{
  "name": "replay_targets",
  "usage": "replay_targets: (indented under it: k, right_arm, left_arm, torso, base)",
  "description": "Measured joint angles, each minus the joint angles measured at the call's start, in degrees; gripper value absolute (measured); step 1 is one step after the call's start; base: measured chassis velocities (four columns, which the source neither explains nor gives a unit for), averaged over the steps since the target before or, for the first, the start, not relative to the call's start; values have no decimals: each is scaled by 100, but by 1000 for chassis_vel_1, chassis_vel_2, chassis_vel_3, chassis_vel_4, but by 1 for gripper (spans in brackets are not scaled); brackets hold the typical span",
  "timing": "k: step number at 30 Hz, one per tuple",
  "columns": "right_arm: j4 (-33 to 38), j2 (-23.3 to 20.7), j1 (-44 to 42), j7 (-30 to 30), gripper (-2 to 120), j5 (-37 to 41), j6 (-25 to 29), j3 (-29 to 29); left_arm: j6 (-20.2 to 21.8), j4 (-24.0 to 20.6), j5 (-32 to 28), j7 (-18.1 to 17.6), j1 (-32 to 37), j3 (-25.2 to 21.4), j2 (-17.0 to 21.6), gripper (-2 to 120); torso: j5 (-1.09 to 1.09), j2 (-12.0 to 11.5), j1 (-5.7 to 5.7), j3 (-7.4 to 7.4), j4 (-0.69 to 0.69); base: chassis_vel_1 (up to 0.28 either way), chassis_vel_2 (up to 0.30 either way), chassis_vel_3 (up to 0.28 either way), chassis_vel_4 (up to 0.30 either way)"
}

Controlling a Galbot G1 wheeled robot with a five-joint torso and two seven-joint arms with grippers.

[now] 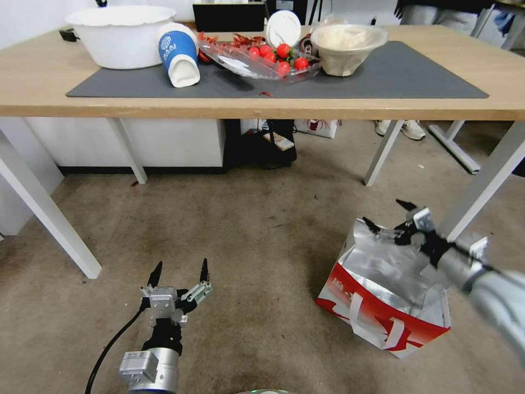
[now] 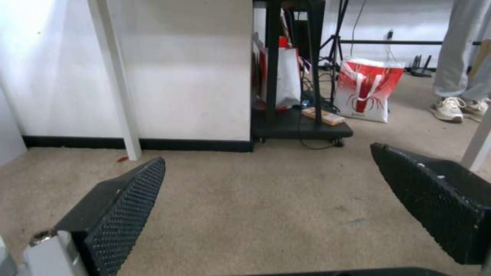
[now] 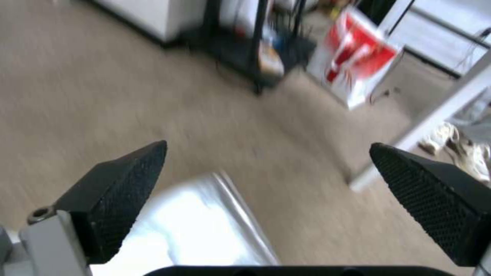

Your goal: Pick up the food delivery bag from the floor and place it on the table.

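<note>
We see the right arm (image 1: 492,295) blurred, hiding part of the bag (image 1: 383,295); wrist-view floor (image 3: 128,96) smeared.

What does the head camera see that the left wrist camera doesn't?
Head view alone: the table top with its bowls, cup and tomatoes, the foil-lined bag on the floor, and the open right gripper above the bag's far rim. Left wrist view alone: a second red-and-white bag standing farther off, seen in full. Both: the carpet, white table legs, the black cart under the table, and the open left gripper held low over bare carpet.
</note>
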Motion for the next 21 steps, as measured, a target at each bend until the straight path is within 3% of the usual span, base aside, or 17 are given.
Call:
replay_targets:
  k: [4,7,14,21]
  right_arm:
    - [-630,-285,603,-557,100,-252,15,-451]
    - [-1228,-410,1270,-1359,100,-381,105,-1039]
    - [-1772,-335,1901,-1722,100,-960,-54,-2022]
    - [-2267,-66,2497,-1778,100,-1388,79,-2528]
  left_arm:
    - [-18,26,4,-45,-12,-27,-39,100]
    - [-67,102,-2,-85,-40,-39,-43,100]
    - [-71,173,-14,-94,-101,-27,-65,100]
    - [-73,207,-49,-106,-122,-71,-54,100]
  torso:
    - [-4,3,0,0,0]
    - [-5,6,0,0,2]
    - [-6,8,1,-1,-1]
    - [-5,11,1,-1,1]
  base:
    - [0,0,0,0]
    - [0,0,0,0]
    - [0,0,0,0]
    - [0,0,0,0]
